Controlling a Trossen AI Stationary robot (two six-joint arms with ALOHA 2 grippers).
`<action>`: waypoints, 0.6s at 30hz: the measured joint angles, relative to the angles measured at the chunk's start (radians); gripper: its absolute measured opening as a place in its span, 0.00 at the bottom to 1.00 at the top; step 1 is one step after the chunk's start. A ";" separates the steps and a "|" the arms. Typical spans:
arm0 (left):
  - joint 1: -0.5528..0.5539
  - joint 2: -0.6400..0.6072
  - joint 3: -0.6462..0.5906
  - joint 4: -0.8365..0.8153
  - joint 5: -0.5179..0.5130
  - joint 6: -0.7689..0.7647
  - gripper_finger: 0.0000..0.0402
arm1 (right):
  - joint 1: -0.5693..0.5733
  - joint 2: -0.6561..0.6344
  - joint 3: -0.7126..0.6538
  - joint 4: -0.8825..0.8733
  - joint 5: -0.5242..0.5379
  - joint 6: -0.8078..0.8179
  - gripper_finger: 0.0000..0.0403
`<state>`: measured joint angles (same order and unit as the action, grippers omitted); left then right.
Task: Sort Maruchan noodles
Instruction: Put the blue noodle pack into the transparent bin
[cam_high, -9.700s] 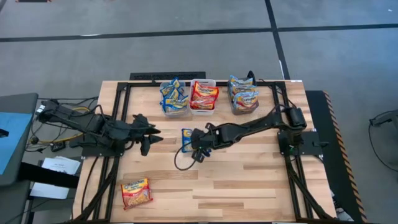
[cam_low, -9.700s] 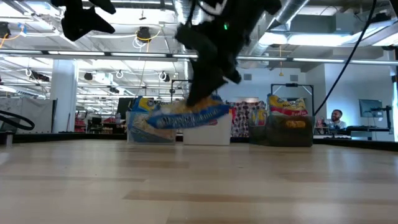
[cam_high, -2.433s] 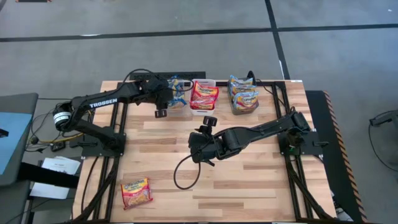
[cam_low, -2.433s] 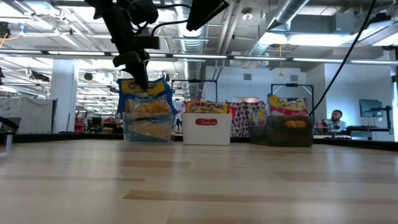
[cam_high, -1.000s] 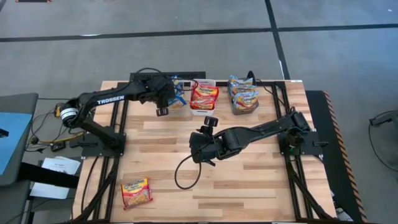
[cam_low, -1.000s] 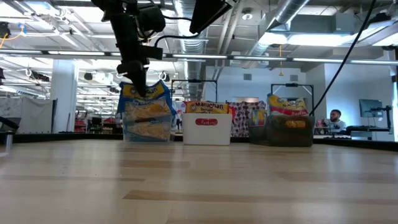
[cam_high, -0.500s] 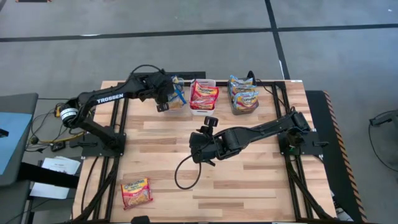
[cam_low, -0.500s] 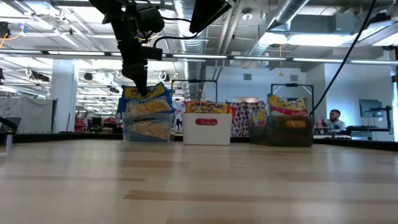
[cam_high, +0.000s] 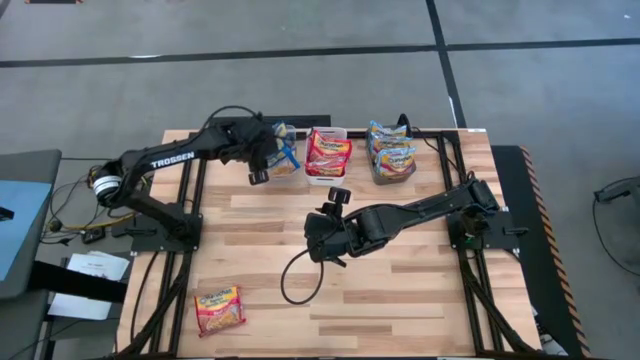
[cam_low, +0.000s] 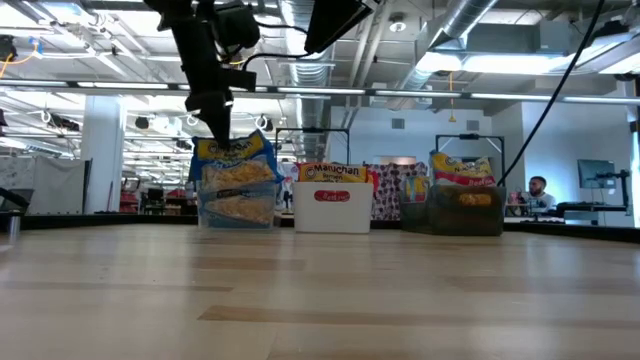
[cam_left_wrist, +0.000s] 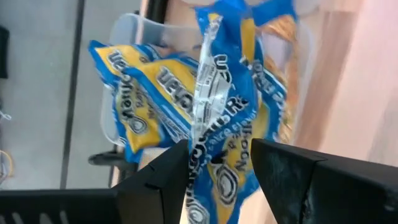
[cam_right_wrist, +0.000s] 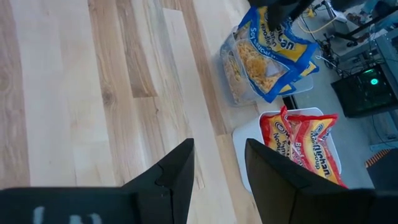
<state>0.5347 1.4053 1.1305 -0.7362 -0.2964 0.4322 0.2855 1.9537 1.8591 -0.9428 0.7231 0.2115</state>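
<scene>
left gripper (cam_left_wrist: 217, 163): at 11 o'clock over the clear bin (cam_high: 281, 167), jaws part open astride the edge of a blue noodle packet (cam_left_wrist: 205, 118), grip uncertain | right gripper (cam_right_wrist: 219, 163): table centre, jaws part open, empty | stray red packet (cam_high: 219, 307): 7 o'clock

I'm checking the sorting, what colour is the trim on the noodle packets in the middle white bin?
Red. The packets in the white bin show yellow with red trim, clearest in the right wrist view.

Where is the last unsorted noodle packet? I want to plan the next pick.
In the high view, the red-trimmed packet lies alone near the table's front left corner, far from the three bins along the back edge.
</scene>
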 joint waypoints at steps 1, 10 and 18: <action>-0.007 -0.005 0.000 0.004 -0.001 -0.003 0.40 | 0.000 0.000 0.000 0.000 0.000 0.000 0.41; -0.024 -0.083 0.000 0.042 -0.004 -0.020 0.40 | 0.000 0.000 0.000 -0.006 -0.002 -0.002 0.41; -0.053 -0.147 0.000 0.158 0.120 -0.047 0.40 | 0.000 0.000 0.000 -0.040 0.003 -0.007 0.41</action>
<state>0.4821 1.2580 1.1305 -0.5785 -0.1767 0.3855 0.2855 1.9537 1.8591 -0.9825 0.7258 0.2044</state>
